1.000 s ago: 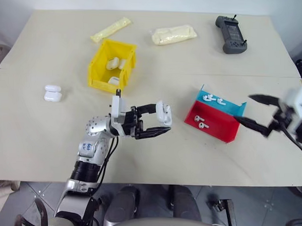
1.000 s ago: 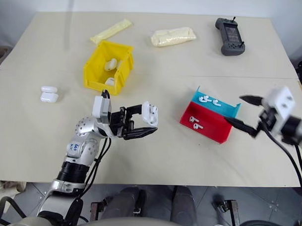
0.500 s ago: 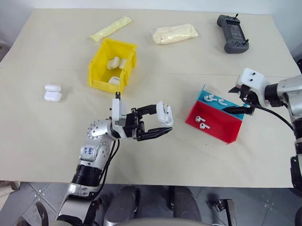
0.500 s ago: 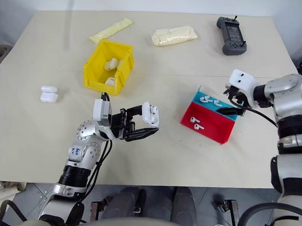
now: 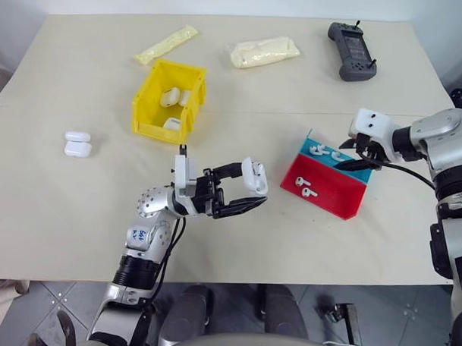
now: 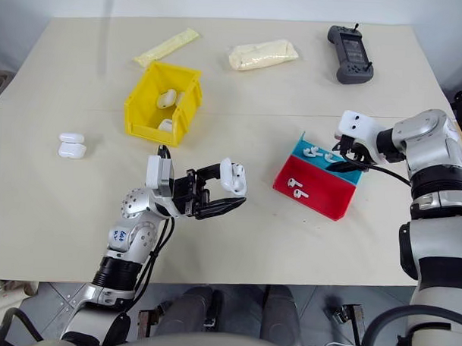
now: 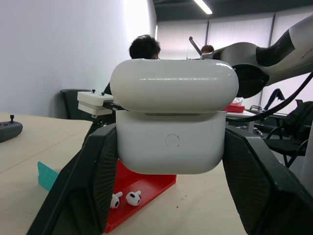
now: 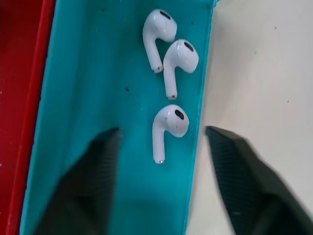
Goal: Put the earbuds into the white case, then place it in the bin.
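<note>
My left gripper (image 5: 255, 186) is shut on the white case (image 7: 171, 142) and holds it above the table, its lid (image 7: 173, 90) standing up over the body. Several white earbuds lie in the red and blue tray (image 5: 336, 201): three in the blue half (image 8: 168, 63) and two in the red half (image 5: 306, 187). My right gripper (image 8: 162, 132) hangs over the blue half, open, with one earbud (image 8: 166, 126) between its two fingers. The yellow bin (image 5: 146, 103) stands at the back left with white cases inside it.
One more white case (image 5: 77, 143), its lid open, lies at the table's left. Two pale yellow packets (image 5: 169, 43) (image 5: 265, 51) and a black controller (image 5: 352, 50) lie along the far edge. People sit in the background of the left wrist view.
My right arm has swung in from the table's right edge and come down over the tray's blue half, its fingers now closer together. The left gripper and case have stayed put.
</note>
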